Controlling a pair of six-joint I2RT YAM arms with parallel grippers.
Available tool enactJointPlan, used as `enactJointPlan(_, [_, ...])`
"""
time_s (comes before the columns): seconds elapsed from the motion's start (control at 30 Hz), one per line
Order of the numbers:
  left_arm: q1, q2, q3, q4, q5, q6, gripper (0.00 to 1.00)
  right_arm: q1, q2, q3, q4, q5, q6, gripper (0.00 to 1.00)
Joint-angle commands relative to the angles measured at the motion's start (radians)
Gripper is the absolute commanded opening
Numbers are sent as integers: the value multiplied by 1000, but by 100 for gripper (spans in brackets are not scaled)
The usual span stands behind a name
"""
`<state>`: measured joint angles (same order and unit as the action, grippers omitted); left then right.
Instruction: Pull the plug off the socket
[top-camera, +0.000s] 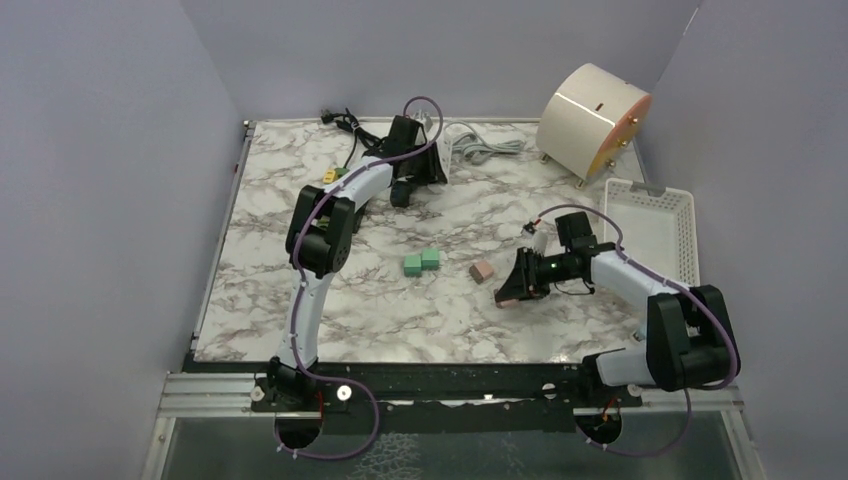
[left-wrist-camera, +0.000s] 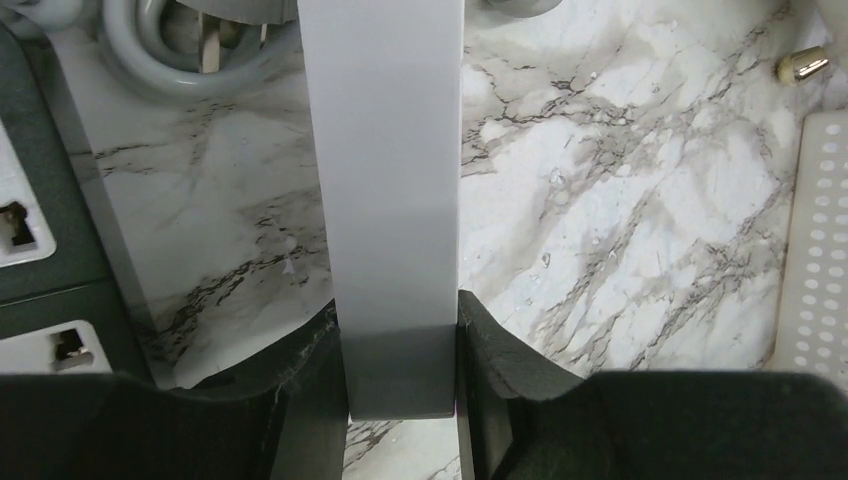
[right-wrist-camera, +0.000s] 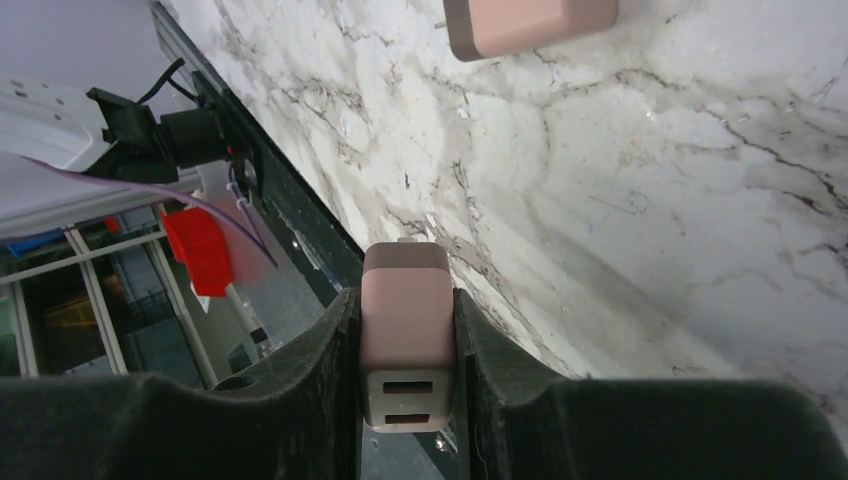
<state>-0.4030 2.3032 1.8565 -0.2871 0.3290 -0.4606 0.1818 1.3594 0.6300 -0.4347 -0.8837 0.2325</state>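
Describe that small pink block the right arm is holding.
The small pink plastic plug is a smooth, matte block with rounded corners. Its near end is a grey face with two rectangular slots. The black padded right end effector pinches it on both sides, so it points away over the white marble table. Its far end looks free, with no socket on it.

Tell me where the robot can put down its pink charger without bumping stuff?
Biggest bare patch: the near edge of the table, in front of the green blocks. Another lies between the power strip and the white basket. Crowded: the back, around the grey cable and left claw, and beside the loose pink charger.
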Motion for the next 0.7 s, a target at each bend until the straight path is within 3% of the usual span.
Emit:
enactJointPlan(0.0, [-5, 17, 77, -35, 60, -5, 46, 4, 40, 9, 77, 28, 32, 13])
enactJointPlan(0.1, [-6, -20, 76, -36, 74, 3, 60, 4, 125, 31, 85, 71, 15, 18])
enactJointPlan(0.2, [-5, -68, 96, -56, 84, 17, 94, 4, 215, 54, 117, 74, 3, 24])
enactJointPlan(0.23, [-5, -83, 104, -73, 86, 23, 98, 5, 240, 65, 132, 69, 3, 26])
enactJointPlan(0.4, [-5, -202, 51, -107, 66, 50, 99, 5, 352, 187, 103, 75, -28, 37])
enactJointPlan(0.63, [-6, -366, -136, -102, 39, 71, 99, 8, 402, 361, -62, 197, -124, 56])
enactJointPlan(0.67, [-7, -387, -169, -100, 31, 76, 99, 8, 398, 377, -77, 217, -123, 64])
